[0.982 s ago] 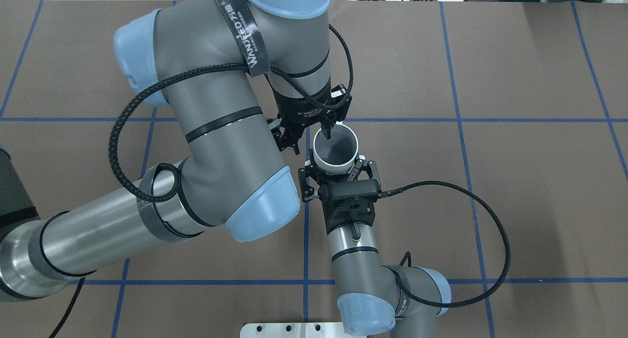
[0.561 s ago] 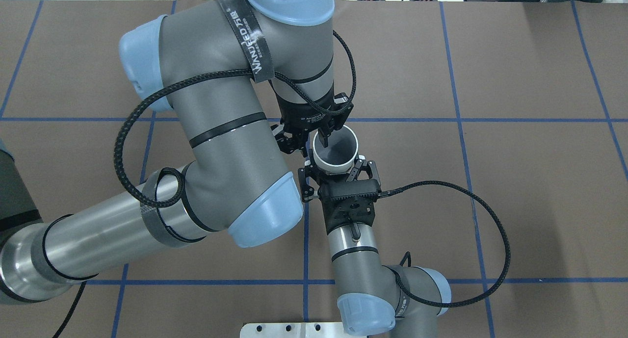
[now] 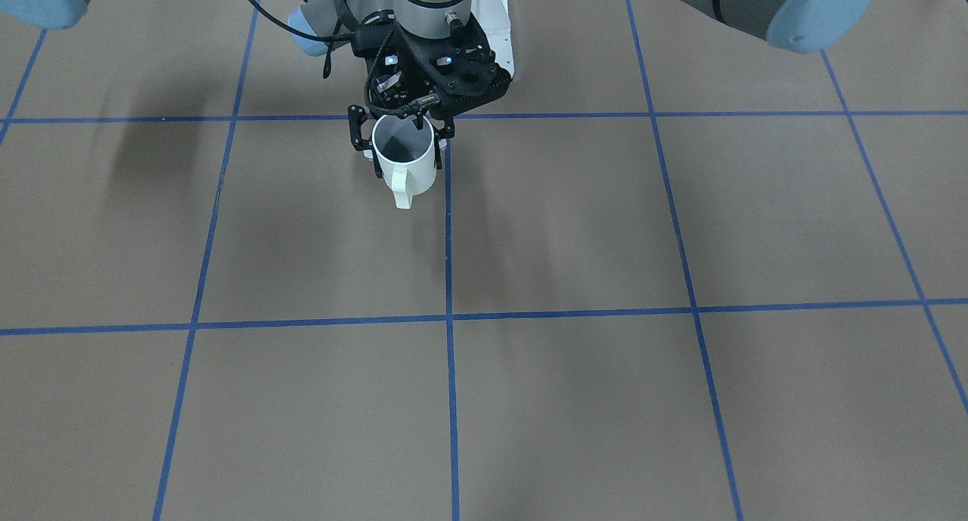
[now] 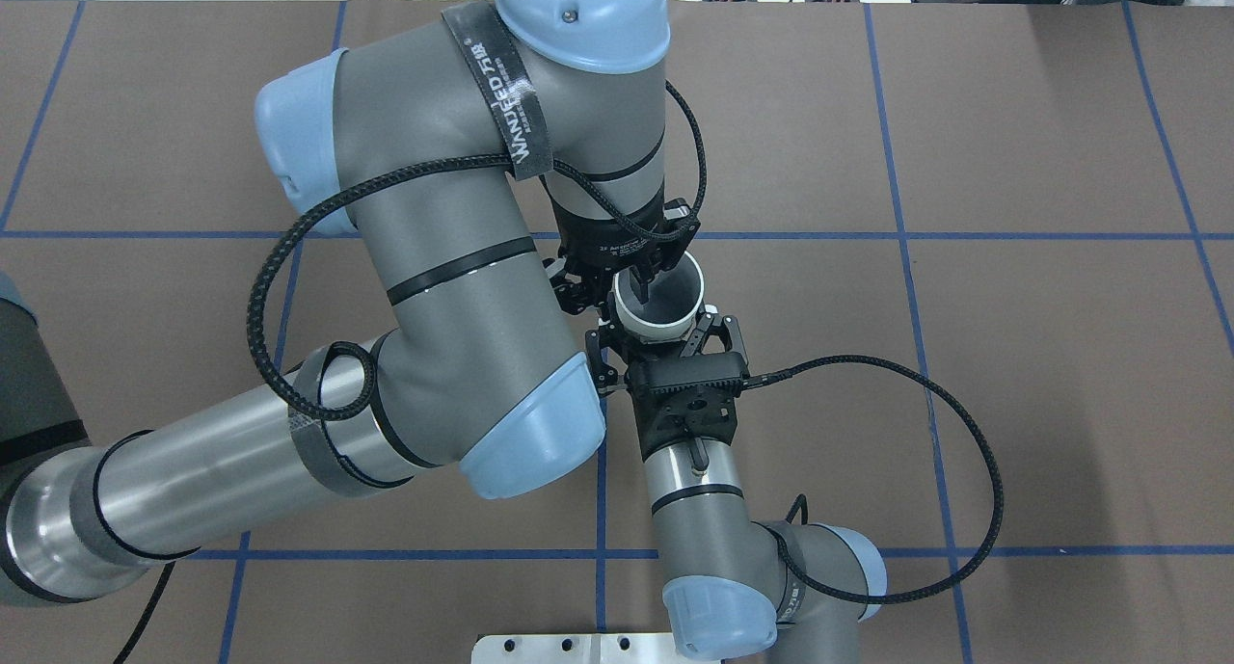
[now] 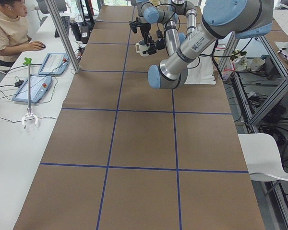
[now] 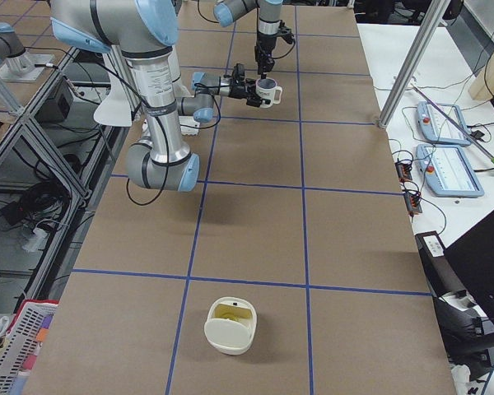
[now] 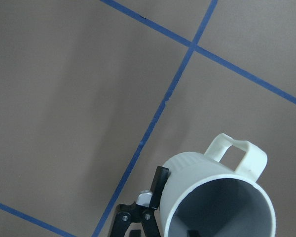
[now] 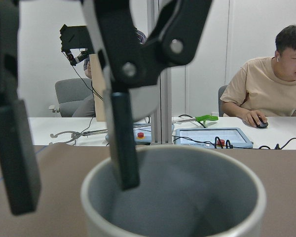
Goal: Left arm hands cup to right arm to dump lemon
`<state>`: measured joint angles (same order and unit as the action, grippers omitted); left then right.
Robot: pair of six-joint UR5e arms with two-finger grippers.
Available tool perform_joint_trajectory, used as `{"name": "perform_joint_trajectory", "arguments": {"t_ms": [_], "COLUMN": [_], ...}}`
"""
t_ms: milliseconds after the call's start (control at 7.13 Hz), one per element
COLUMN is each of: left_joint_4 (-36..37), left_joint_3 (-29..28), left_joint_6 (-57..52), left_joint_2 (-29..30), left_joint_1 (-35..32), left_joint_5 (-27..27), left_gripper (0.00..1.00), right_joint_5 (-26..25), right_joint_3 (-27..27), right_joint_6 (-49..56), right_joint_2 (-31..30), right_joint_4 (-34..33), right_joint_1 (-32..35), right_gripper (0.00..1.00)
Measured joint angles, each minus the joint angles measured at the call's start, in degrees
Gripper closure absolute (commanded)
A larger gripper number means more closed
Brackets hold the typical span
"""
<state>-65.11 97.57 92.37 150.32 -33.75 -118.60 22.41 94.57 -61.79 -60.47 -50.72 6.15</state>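
Brown gridded table (image 4: 1012,144) w/ cup (image 4: 670,303) above

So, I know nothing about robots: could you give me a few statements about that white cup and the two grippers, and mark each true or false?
1. One finger of the left gripper hangs inside the cup. True.
2. The right gripper is open and clear of the cup. False: it is shut on the cup's sides.
3. A lemon shows inside the cup. False: the inside that is visible looks grey and bare.
4. The cup's handle points away from the robot's base. True.
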Motion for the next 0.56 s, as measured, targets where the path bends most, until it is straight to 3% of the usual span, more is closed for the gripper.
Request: {"name": "perform_joint_trajectory", "arguments": {"t_ms": [561], "left_joint_4": [-0.2], "left_joint_3": [-1.4], "left_joint_6": [0.0], "left_joint_2": [0.7], "left_joint_1": [0.4], "left_joint_5": [0.1], "left_gripper": [0.58], "right_joint_5": [-0.1], "right_joint_3": [0.1], "right_joint_6": [0.0], "right_joint_2": [0.0], "right_joint_4": [0.1], "right_joint_1": [0.0], "right_gripper": [1.00]}}
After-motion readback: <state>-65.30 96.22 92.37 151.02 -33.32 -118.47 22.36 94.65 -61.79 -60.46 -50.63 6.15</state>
